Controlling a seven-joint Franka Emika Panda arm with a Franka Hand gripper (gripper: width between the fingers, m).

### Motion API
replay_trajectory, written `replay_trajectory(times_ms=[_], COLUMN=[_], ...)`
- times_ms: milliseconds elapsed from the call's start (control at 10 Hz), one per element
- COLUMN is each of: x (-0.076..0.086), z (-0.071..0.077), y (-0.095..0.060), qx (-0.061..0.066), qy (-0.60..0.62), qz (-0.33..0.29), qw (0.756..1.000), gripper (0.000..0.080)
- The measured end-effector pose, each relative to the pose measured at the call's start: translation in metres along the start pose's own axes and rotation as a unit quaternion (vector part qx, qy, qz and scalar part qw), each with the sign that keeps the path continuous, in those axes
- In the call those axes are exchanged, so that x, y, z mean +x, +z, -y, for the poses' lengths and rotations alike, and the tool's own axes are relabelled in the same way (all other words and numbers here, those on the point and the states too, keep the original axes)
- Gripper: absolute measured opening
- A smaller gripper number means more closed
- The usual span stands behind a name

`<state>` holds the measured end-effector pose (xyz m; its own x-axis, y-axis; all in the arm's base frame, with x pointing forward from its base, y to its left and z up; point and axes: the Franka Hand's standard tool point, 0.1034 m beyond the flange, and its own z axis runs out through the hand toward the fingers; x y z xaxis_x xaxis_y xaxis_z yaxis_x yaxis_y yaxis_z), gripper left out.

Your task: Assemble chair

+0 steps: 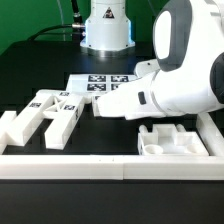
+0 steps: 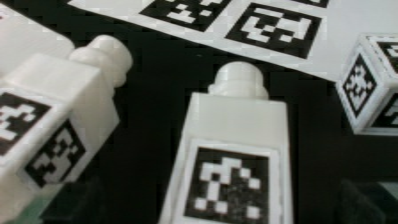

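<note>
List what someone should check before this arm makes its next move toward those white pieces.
1. End effector open: ok, a leg piece sits between its jaws.
2. Leg piece centred in the wrist view: ok, lying flat, peg end showing.
3. Neighbouring leg piece apart from it: ok, dark table shows between them.
4. Marker board clear of both legs: ok, not touching.
5. Blocky white piece out of the arm's path: ok, it lies on the exterior view's right.
6. Height above the leg piece: cannot tell.
</note>
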<state>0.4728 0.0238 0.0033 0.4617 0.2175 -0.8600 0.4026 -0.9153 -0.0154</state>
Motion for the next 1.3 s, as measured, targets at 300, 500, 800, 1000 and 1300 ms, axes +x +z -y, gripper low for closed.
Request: replay_trajectory(times_ms=[300, 500, 800, 1000, 1300], x=[0.000, 0.001, 0.000, -0.002, -0.038], z=[0.000, 0.000, -0.001, -0.002, -0.002], y=[0.000, -0.001, 0.000, -0.002, -0.029], qx=[0.000, 0.000, 0.001, 0.002, 0.011], qy=[0.000, 0.000, 0.001, 0.001, 0.009], qz=[-0.001, -0.001, -0.001, 0.000, 0.018], qw=[1.000, 1.000, 1.000, 1.000, 1.000], gripper=[0.0547, 0.0285, 0.0285, 0.0285, 0.0285])
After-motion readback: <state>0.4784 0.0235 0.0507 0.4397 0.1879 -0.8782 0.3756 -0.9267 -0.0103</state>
